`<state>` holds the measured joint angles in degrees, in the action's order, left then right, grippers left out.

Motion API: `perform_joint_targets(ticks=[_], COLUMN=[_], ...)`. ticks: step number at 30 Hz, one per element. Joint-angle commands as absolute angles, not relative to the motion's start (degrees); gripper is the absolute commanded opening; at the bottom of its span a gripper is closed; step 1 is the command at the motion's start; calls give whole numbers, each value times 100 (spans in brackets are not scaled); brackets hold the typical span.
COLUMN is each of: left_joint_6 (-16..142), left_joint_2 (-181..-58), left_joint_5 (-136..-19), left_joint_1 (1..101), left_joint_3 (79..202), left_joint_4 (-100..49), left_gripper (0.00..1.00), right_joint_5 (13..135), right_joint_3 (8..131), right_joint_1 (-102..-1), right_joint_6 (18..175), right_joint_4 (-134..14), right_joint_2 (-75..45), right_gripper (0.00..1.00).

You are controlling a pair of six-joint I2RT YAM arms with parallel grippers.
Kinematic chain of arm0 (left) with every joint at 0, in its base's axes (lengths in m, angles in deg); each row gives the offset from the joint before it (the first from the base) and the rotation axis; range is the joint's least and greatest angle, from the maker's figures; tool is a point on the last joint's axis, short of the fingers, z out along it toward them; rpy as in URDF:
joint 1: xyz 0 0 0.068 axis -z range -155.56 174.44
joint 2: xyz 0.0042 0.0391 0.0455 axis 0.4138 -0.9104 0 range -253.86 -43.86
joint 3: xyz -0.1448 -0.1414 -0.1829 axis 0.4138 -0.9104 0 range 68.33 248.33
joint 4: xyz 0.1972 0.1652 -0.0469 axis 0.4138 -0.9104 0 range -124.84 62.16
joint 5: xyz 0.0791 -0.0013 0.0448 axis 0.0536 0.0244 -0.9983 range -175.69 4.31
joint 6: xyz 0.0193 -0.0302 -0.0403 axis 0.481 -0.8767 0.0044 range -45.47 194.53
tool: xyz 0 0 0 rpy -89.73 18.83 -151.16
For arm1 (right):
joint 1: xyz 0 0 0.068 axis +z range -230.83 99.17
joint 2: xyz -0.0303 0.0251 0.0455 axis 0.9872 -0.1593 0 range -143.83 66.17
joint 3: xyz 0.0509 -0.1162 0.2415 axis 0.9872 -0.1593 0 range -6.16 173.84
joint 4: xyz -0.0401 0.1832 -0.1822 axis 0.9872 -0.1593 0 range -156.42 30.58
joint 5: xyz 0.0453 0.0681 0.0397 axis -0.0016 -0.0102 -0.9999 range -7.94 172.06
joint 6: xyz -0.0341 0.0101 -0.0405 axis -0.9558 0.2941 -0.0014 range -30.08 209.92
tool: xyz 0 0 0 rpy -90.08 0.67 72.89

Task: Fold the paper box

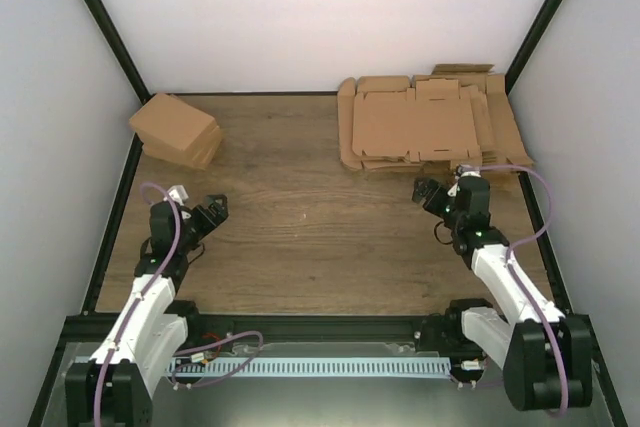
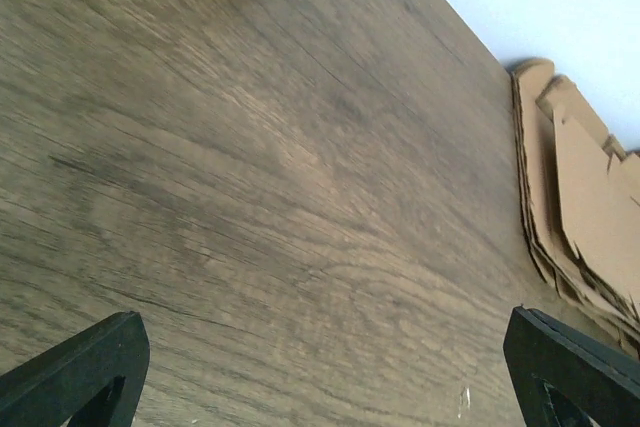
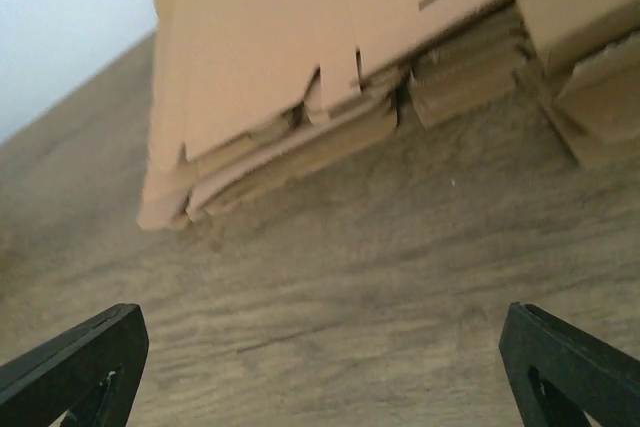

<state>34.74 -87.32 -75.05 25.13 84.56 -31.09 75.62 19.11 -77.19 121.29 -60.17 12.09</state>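
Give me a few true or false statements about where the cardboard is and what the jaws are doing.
1. Both pairs of jaws stand open. True.
2. The sheet stack lies at the far left. False: it lies at the far right.
3. The folded cartons sit at the far left. True.
4. The right jaws hold a sheet. False: they hold nothing, near the stack's near edge.

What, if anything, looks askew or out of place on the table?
The stack of flat cardboard sheets at the far right is untidy: its layers are fanned, edges misaligned. The folded cartons at far left sit askew. Nothing looks spilled.
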Motion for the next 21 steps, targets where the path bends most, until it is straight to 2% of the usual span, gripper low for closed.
perform_joint_targets(ticks=[1,6,13,16,21], left_joint_6=[3919,4021,4027,4104,4112], left_joint_2=[-8746,-9138,-9706,-10130,-10272], left_joint_5=[-6752,-6219,-5824,-5590,-5496], left_joint_1=[2532,2553,2567,2572,2581], left_joint_3=[8345,8426,8539,8732,8827], left_joint_4=[-2796,-2551,-2356,-2310,-2227], left_gripper=[100,100,100,100,100], right_joint_5=[7260,7642,7889,7761,7579], right_joint_3=[2496,3638,4959,5280,5657], right_joint_1=[-7697,-7704,-8095,-8234,-8286], right_joint_6=[12073,12630,13726,14029,14379], right_joint_4=[-6342,-6941,-7754,-7817,-7797], right_joint_2=[658,-372,-1483,-1794,-2277], right_gripper=[100,99,71,65,63])
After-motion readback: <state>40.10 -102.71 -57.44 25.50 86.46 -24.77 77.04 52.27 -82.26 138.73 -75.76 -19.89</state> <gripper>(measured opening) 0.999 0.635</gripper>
